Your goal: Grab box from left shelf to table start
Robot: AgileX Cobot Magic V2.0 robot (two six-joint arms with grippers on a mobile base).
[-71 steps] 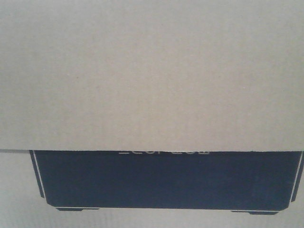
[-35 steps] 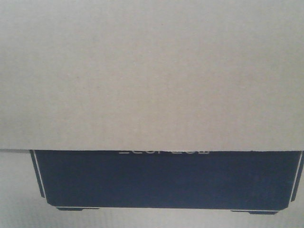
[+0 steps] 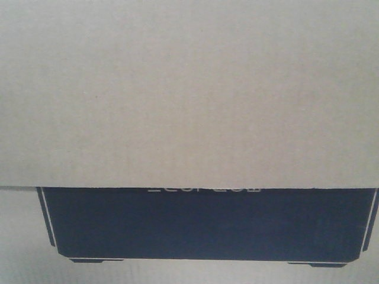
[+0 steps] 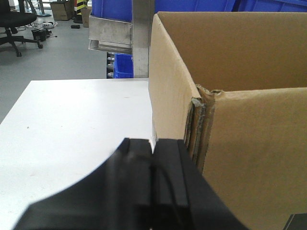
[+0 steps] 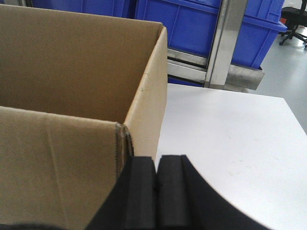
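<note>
Corrugated brown box (image 4: 240,143) on white table (image 4: 72,124); left pincer (image 4: 154,158) and right pincer (image 5: 157,167) clenched empty, flanking its near corners.

Blue bins (image 5: 192,24), white table (image 4: 72,120), office chair (image 4: 14,24)

The front view is filled by the box (image 3: 189,94) at close range; its opposite corners are seen from both wrist views, looking forward.
</note>
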